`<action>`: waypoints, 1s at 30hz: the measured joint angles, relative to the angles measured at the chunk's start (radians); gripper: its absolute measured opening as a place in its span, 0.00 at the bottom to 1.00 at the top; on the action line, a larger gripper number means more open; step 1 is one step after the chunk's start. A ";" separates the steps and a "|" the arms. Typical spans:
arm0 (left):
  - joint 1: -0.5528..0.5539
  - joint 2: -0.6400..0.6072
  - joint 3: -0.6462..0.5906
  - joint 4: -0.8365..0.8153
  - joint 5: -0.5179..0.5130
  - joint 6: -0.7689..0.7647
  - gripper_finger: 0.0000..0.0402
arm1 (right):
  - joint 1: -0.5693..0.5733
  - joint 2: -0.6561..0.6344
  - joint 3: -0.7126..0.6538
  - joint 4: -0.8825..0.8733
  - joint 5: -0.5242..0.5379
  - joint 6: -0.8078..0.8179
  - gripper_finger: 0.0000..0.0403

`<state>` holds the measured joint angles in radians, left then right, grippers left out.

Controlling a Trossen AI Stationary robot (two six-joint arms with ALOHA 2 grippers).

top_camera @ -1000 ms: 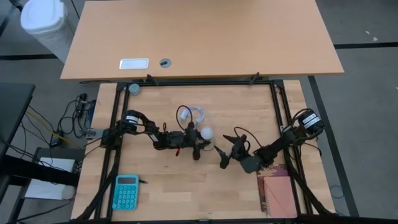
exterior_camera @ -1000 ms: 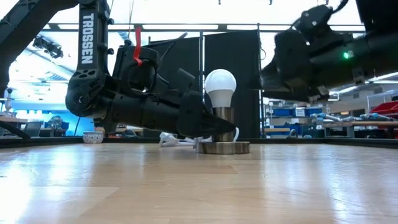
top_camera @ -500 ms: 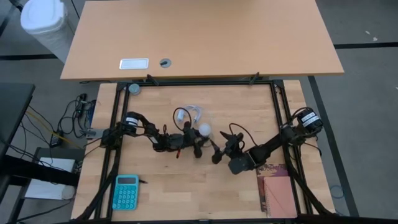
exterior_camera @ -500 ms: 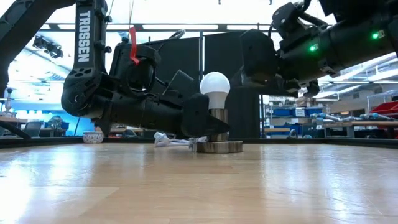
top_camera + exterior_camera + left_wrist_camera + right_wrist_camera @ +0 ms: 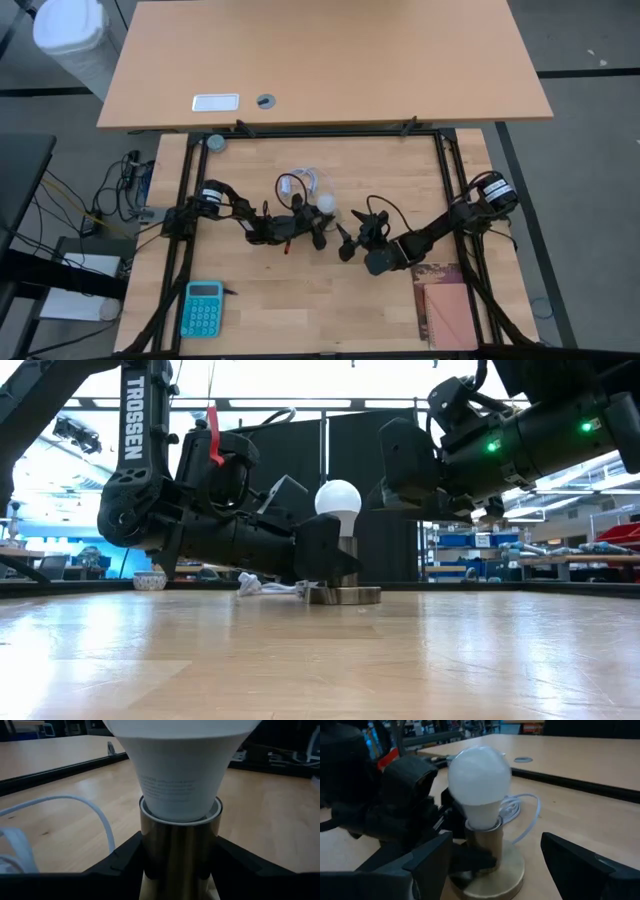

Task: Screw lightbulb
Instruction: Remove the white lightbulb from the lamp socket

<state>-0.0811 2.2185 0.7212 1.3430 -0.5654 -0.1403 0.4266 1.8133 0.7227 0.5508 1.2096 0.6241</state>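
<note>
The white lightbulb [image 5: 325, 205] stands upright in a brass socket [image 5: 487, 840], whose round disc base [image 5: 345, 595] rests on the wooden table. My left gripper [image 5: 318, 222] reaches in from the table's left and is shut on the socket's stem, below the bulb [image 5: 180, 765]. My right gripper [image 5: 353, 228] is open and empty. It hovers just right of the bulb [image 5: 338, 505], about at globe height, with its two fingers [image 5: 427, 865] spread toward the bulb [image 5: 479, 777] and clear of it. My left gripper pinches the socket's brass stem [image 5: 177, 855] between its two fingers [image 5: 125, 860], just under the bulb's neck. The fingers come in level from the table's left. The socket stands upright with its disc base on the table.
A coiled white cable [image 5: 305, 182] lies just beyond the socket. A teal calculator [image 5: 203, 307] lies at the near left and a reddish notebook [image 5: 445, 305] at the near right. Black frame rails [image 5: 320, 132] border the table, and a larger desk [image 5: 330, 60] stands beyond.
My right gripper has moved toward the table's left and closed in on the bulb, staying open. The socket and bulb, held by my left gripper, have slid a little toward the table's left and stayed upright.
</note>
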 joint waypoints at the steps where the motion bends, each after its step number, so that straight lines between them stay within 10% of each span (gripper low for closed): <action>1: 0.000 0.000 0.000 0.000 -0.004 -0.001 0.48 | -0.004 0.000 0.000 0.000 -0.017 -0.003 0.76; 30: -0.009 0.000 0.000 -0.003 -0.010 0.003 0.48 | -0.196 0.001 0.000 0.162 -0.348 -0.322 0.75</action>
<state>-0.0898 2.2185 0.7212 1.3401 -0.5751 -0.1369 0.2309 1.8145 0.7223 0.7123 0.8621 0.3020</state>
